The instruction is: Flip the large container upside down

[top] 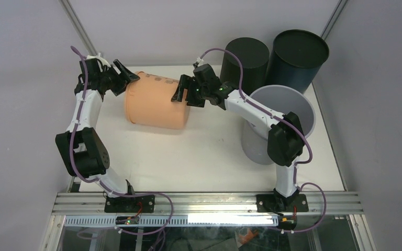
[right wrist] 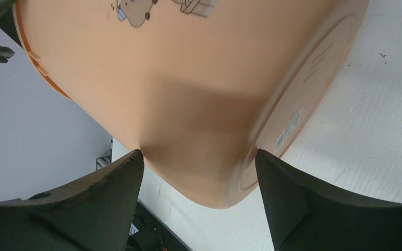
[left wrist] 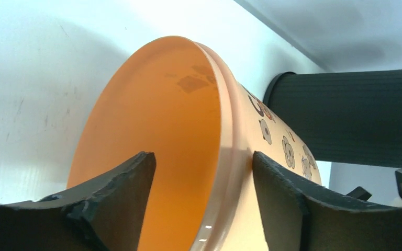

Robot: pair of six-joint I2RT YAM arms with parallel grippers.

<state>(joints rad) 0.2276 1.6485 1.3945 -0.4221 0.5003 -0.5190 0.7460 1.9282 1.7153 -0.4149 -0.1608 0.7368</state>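
The large orange container (top: 154,102) lies on its side at the back of the table, mouth to the left and base to the right. My left gripper (top: 128,78) is open and straddles the rim: in the left wrist view (left wrist: 203,155) one finger is inside the mouth and the other touches the outer wall of the container (left wrist: 152,115). My right gripper (top: 180,91) is open at the base end. In the right wrist view (right wrist: 199,152) its fingers stand on either side of the bottom edge of the container (right wrist: 188,63).
Two dark cylindrical bins (top: 246,60) (top: 298,55) stand at the back right; one also shows in the left wrist view (left wrist: 356,115). A grey bucket (top: 303,104) stands upright on the right, under the right arm. The white table (top: 199,157) reaches to the near rail.
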